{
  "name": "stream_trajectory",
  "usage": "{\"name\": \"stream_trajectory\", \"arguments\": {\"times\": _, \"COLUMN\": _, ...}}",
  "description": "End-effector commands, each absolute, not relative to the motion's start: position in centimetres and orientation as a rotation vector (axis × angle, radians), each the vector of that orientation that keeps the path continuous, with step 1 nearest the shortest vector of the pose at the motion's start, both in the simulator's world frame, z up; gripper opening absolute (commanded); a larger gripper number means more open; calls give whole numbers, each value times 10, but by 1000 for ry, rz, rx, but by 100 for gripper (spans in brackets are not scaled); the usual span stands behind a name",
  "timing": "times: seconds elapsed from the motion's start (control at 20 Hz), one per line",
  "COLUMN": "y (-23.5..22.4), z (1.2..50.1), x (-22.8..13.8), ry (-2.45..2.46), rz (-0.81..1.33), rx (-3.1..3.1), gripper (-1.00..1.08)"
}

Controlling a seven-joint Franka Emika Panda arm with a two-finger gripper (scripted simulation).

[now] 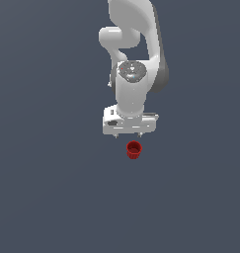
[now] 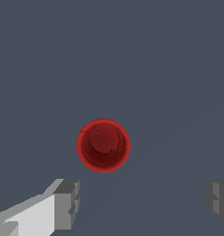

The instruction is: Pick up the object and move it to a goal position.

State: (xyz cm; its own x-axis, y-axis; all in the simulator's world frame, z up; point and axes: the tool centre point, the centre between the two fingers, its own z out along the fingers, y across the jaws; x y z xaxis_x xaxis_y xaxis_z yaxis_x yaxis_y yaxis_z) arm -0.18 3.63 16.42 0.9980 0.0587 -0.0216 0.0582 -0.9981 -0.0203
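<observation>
Your red cup (image 1: 134, 149) stands upright on the flat grey-blue floor (image 1: 47, 197), its hollow mouth facing up; in the exterior view it sits just below the white gripper (image 1: 127, 135), near it but apart — nothing touches it. The arm (image 1: 136, 44) reaches down from the top of that view, with the broad white hand body across its end and two short finger stubs showing under it; the cup is plainly narrower than that hand.

In the wrist view you look straight down into the cup (image 2: 103, 145) — a round red rim with a darker inner floor; the gripper (image 2: 143, 200) is spread wide, one grey-tipped finger (image 2: 66, 203) on one side and the other at the far edge of the picture, with bare floor between them; the cup lies outside that gap, off ahead of the fingertips and nearer the first finger's side; the hand holds nothing.
</observation>
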Motion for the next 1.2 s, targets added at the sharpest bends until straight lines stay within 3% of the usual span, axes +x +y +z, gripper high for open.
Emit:
{"name": "stream_trajectory", "arguments": {"times": 0.0, "y": 36, "z": 164, "x": -2, "ry": -91, "rz": 35, "rx": -3120, "gripper": 100}}
{"name": "stream_trajectory", "arguments": {"times": 1.15, "y": 48, "z": 155, "x": -6, "ry": -80, "rz": 81, "rx": -3104, "gripper": 100}}
